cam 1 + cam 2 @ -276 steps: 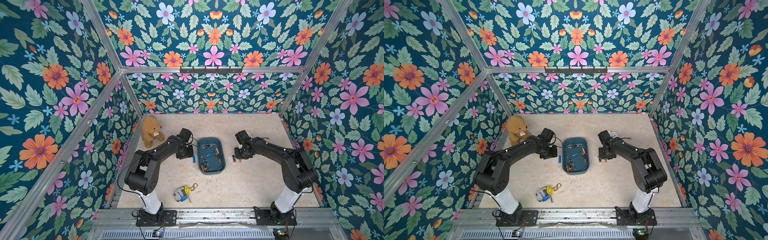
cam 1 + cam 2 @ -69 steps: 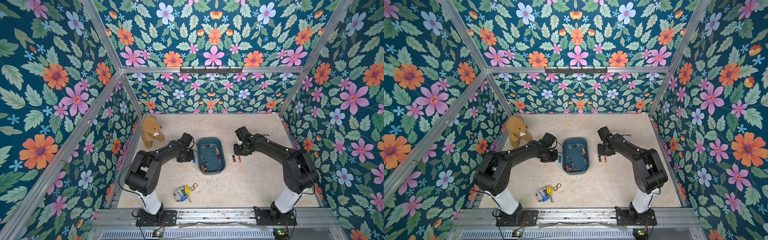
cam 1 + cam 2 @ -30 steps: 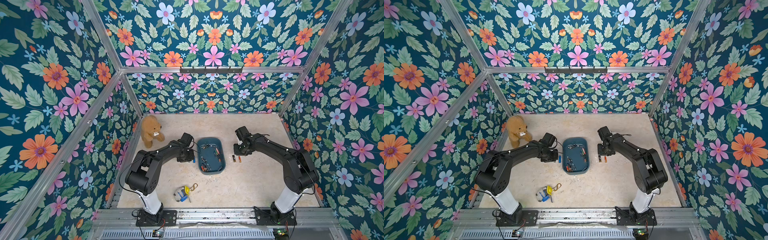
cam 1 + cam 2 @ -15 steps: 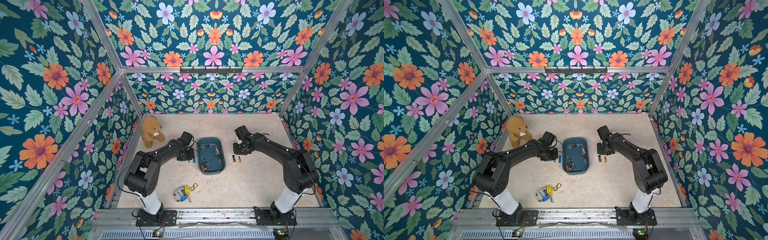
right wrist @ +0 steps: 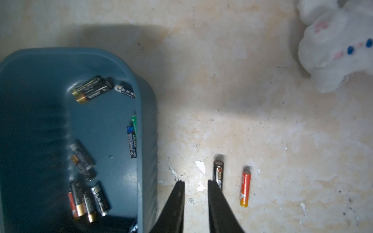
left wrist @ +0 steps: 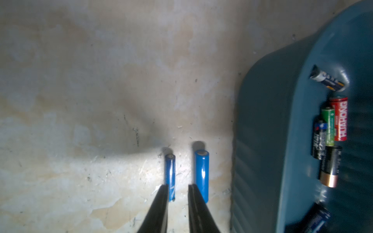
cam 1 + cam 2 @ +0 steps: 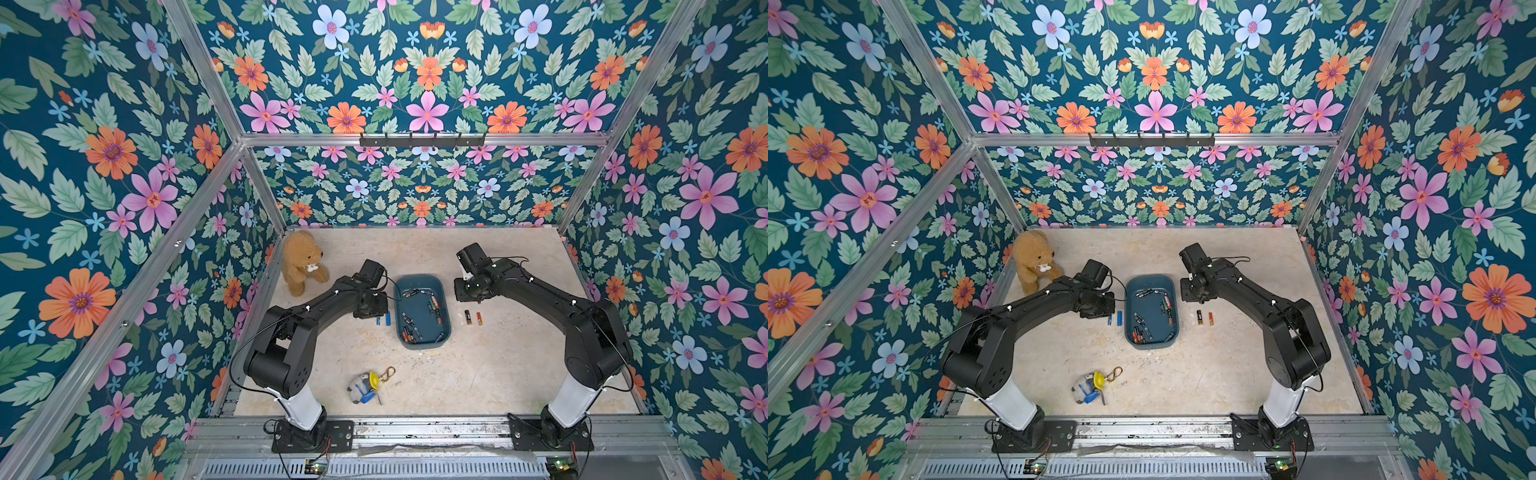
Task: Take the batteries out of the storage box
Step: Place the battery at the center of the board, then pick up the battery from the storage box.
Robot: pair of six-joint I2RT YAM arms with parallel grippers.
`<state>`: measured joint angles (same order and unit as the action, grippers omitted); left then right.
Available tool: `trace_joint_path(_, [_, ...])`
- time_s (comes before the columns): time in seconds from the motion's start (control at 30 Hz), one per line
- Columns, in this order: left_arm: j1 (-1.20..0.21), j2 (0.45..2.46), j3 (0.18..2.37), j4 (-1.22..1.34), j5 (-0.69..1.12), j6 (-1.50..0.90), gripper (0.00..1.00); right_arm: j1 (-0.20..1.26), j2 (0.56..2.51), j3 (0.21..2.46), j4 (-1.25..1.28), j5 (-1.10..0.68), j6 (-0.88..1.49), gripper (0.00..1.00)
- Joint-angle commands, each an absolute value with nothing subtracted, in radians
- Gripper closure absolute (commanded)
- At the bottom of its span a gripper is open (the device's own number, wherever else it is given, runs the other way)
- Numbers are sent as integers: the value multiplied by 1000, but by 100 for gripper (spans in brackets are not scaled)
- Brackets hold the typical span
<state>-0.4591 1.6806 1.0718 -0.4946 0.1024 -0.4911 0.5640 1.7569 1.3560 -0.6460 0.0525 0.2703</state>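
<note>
The dark teal storage box lies mid-table with several batteries loose in it. Two blue batteries lie on the table left of the box. My left gripper hovers just over them, narrowly open, with bare table between its fingers. A black battery and an orange battery lie right of the box. My right gripper hangs between the box wall and the black battery, narrowly open and empty.
A brown teddy bear sits at the back left. A small keychain toy lies near the front edge. A white plush thing shows in the right wrist view. Flowered walls close in the table on three sides.
The right gripper has edged a little toward the back and the box. The left arm has hardly moved. The batteries lie where they were.
</note>
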Motion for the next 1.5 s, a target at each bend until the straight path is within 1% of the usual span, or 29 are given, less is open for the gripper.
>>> trace_joint_path(0.0, [-458, 1668, 1069, -512, 89, -477, 75, 600, 1772, 1399, -689, 71, 295, 74])
trace_joint_path(0.23, [-457, 1637, 1053, -524, 83, -476, 75, 660, 1844, 1469, -691, 63, 310, 74])
trace_joint_path(0.6, [-457, 1559, 964, -515, 75, -505, 75, 692, 1965, 1576, -710, 46, 288, 73])
trace_joint_path(1.03, [-457, 1552, 944, -500, 83, -514, 75, 714, 2033, 1577, -689, 19, 293, 73])
trace_joint_path(1.47, [-457, 1549, 938, -496, 84, -520, 75, 719, 2062, 1566, -669, 1, 291, 73])
